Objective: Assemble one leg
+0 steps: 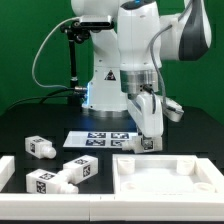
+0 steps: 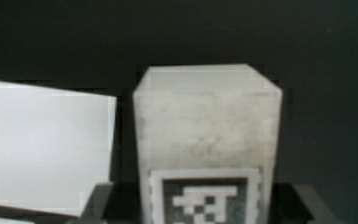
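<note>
A: In the exterior view we see the arm reaching down toward the black table; its gripper hangs just behind the back rim of the large white tray-like panel, toward the exterior view's right.

B: We agree; the leg shows as a small white piece with a dark tag between the fingers, which press on it from both sides; it lies on its side, near the panel's rim; whether it touches the table we cannot tell.

A: The marker board lies flat just beside the gripper, toward the exterior view's left; further that way lie a far spare leg, a middle spare leg and a near spare leg, all well apart from the held one.

B: In the wrist view the leg fills the middle, a tall white block with its tag at the gripper; dark fingers flank it, clamped against its sides; a corner of the panel shows beside it.
</note>
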{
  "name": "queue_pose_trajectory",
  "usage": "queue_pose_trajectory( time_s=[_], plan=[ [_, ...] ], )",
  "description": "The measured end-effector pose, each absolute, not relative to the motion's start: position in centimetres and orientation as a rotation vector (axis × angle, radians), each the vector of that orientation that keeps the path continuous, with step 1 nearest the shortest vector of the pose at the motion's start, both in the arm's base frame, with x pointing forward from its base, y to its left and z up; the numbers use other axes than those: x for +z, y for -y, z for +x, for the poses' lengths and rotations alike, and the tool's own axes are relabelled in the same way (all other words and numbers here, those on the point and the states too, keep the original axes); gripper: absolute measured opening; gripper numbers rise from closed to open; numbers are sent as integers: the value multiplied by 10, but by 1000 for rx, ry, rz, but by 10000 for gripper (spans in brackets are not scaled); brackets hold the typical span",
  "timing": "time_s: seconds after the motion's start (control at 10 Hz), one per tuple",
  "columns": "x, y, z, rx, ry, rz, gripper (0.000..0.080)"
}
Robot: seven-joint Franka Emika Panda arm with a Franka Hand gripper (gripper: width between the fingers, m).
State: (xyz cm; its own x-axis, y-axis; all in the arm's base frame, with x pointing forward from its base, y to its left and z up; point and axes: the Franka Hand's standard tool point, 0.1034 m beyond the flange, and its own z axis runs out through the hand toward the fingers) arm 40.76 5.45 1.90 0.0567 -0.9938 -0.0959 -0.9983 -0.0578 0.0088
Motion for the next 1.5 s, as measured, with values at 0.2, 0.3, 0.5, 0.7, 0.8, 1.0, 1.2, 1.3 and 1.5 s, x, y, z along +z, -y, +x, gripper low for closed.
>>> queue_pose_trajectory(
  time_s=[0.2,0.3,0.5,0.7,0.8,1.0,1.2,1.3,1.5],
  plan=[
    [18,-55,406,127,-2257,-2098,284],
    [18,-58,402,176,-2405,-1940,284],
    [19,-61,394,268,-2773,-1429,284],
    [13,-73,392,207,-2937,-1050,284],
    [13,-78,391,209,-2935,-1037,284],
    [13,-79,391,216,-2941,-1001,284],
    [13,-75,389,220,-2978,-797,284],
    [13,-74,390,205,-2982,-716,284],
    [11,-72,389,191,-2948,-832,284]
  ],
)
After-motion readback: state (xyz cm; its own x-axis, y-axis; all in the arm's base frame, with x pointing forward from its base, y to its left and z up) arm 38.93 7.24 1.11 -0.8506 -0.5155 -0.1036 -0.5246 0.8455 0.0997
